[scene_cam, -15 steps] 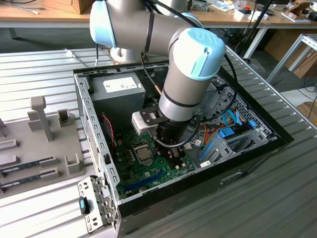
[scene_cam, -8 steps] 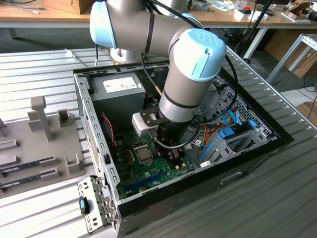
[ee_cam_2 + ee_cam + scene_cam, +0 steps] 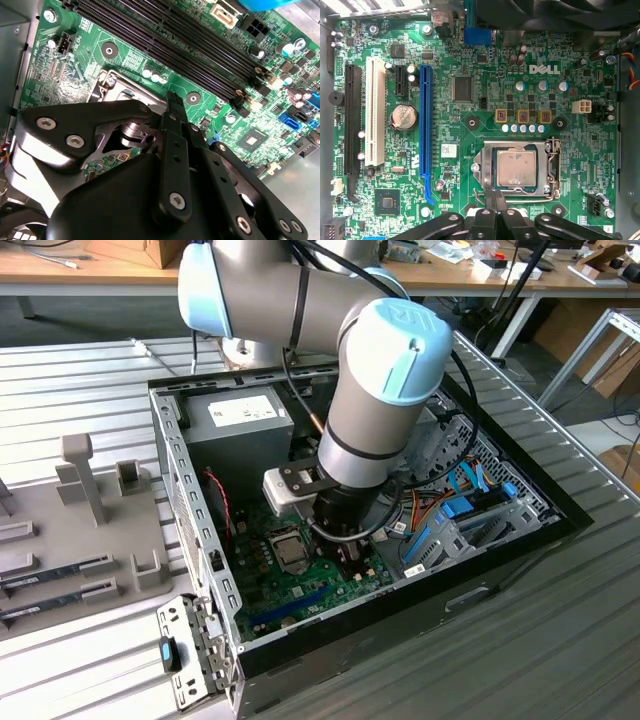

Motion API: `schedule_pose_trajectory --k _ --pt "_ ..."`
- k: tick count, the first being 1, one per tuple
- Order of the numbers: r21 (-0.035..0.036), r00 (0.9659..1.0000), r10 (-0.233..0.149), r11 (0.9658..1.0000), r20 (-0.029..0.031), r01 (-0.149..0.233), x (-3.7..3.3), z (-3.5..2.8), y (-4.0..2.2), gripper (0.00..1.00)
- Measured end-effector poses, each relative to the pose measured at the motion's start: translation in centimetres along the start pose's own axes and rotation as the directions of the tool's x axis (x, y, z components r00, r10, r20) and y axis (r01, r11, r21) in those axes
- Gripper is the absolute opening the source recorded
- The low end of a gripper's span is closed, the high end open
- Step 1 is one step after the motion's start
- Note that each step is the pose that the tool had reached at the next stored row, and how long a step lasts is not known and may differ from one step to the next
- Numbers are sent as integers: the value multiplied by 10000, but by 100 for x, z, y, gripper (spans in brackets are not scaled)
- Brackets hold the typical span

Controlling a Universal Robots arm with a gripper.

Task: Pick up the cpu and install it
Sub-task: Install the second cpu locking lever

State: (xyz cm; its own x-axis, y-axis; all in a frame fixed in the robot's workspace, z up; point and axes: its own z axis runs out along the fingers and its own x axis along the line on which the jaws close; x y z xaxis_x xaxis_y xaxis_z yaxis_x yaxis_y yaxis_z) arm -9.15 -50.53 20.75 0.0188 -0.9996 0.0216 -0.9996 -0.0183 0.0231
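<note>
Grey moulded fixtures (image 3: 80,530) stand on the table at the exterior view's left, close beside the open computer case (image 3: 200,640). Further right, inside the case, the green motherboard (image 3: 470,65) lies flat, and on it the metal socket frame (image 3: 480,167) surrounds the cpu (image 3: 516,169). The chip is already seated there, silver top facing up, and nothing lies on it.

Just to the right of the socket in the exterior view, the gripper (image 3: 495,194) hangs low over the board. Its fingers (image 3: 172,107) are pressed together with nothing between them, the tips just beside the frame's edge and not touching the chip. Orange and blue cables (image 3: 455,508) fill the case's far right.

The placing step looks done, and the work now appears to concern the socket's retention. Whether the lever (image 3: 553,165) along the frame's side is latched cannot be told. Any further contact here would call for a gentle, straight approach, since the frame and chip leave little room.

The cpu is square, so it has no long axis. Its edges run parallel to the frame.
</note>
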Motion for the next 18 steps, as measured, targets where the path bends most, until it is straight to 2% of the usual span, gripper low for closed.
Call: schedule_pose_trajectory --k 9,16,18 --pt "-2 10000 -3 10000 -5 3 56 28 -13 11" --pt "-2 10000 -14 10000 -8 14 58 47 -111 11" --pt "-1 10000 -14 10000 -38 14 58 59 -141 11"
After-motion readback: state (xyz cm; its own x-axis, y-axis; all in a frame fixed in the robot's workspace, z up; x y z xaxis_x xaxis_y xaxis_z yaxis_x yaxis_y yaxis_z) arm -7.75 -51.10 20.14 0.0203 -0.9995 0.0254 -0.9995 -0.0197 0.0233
